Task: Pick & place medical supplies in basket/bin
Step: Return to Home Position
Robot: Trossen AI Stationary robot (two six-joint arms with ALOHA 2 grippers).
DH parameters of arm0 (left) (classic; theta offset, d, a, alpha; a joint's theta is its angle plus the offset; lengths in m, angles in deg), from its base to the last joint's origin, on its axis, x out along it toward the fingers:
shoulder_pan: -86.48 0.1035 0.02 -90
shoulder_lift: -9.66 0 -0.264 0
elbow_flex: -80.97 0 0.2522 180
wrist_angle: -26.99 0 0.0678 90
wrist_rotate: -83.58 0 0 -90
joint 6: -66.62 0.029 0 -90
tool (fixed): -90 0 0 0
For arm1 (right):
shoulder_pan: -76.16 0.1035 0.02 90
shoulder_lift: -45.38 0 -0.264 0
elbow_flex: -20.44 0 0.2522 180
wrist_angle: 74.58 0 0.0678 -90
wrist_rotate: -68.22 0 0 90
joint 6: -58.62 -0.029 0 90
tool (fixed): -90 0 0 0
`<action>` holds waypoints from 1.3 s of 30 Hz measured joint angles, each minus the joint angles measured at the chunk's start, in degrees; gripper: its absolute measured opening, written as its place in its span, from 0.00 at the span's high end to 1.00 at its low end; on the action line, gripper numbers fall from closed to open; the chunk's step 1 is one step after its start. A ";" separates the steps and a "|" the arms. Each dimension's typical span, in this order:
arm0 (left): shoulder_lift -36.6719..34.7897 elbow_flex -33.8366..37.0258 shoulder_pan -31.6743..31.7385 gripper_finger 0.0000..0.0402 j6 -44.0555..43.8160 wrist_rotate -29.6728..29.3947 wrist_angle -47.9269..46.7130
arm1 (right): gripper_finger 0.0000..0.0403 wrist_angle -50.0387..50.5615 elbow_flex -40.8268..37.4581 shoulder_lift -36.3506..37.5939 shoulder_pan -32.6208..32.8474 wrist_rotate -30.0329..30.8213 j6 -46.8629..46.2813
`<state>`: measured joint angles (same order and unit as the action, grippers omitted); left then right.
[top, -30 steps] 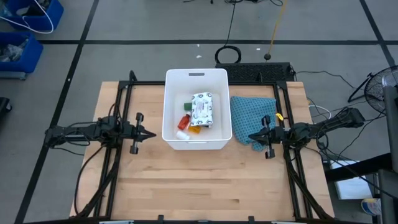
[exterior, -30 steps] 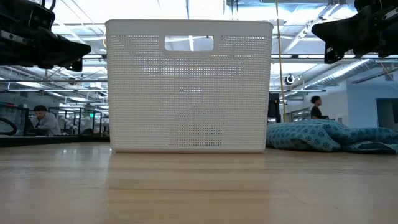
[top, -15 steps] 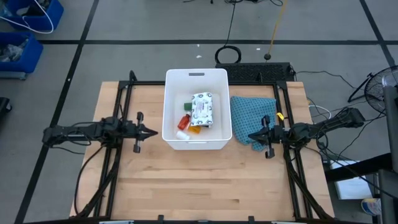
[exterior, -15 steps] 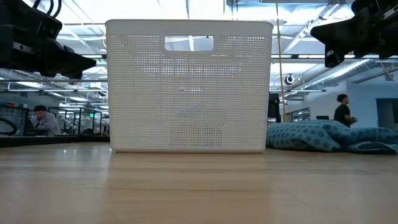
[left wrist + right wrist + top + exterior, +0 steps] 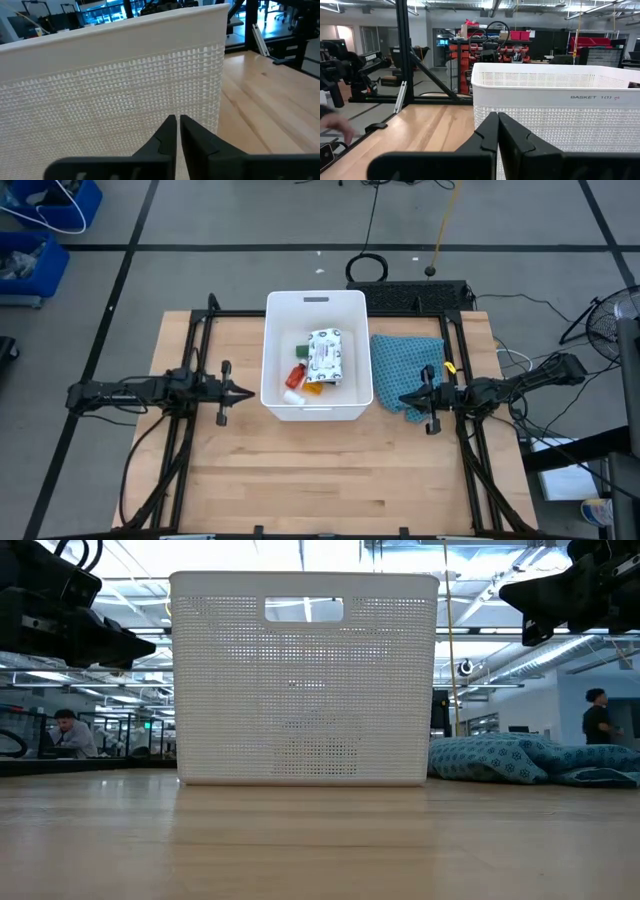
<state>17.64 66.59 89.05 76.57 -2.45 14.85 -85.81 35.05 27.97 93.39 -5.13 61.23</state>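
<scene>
Your bin (image 5: 268, 360) stood at the middle of the table (image 5: 300, 480), with its long axis running from the near side to the far side, crosswise to the line between your two arms. The left tool (image 5: 245, 393) hung just beside the bin's left wall and pointed at it near the front corner. The right tool (image 5: 403, 399) pointed at the opposite wall from farther off, over the near edge of the teal cloth (image 5: 405, 360). The left tool was the nearer of the two to the bin. Both tools were pinched to a hairline gap and held nothing, as each wrist view confirmed. In my judgement any retreat to rest turned on one fact: the bin lay straight ahead of each tool, so the free way out was backward, away from its walls. Inside the bin I counted one white printed packet (image 5: 326, 356), one red bottle with white cap (image 5: 297, 375), one orange vial (image 5: 314, 388), one small white cylinder and one green item (image 5: 301, 350). I found no black item; the packet may have covered it. Outside the bin I counted one cloth and saw no supplies on the wood. Loading appeared complete.
</scene>
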 joint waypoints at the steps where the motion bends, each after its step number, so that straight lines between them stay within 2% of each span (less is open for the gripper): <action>1: 0.00 0.00 0.00 0.93 0.00 0.00 0.00 | 1.00 0.00 0.00 0.00 0.00 -0.04 0.00; 13: -0.02 0.00 0.00 0.86 0.02 0.00 0.20 | 1.00 0.00 0.00 0.00 -0.01 -0.20 0.00; 39: 0.00 0.00 0.00 0.86 0.02 0.00 0.27 | 1.00 0.00 0.00 0.00 0.00 -0.23 0.00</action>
<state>17.65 66.59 89.05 76.59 -2.45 15.12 -85.81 35.05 27.97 93.39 -5.36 61.23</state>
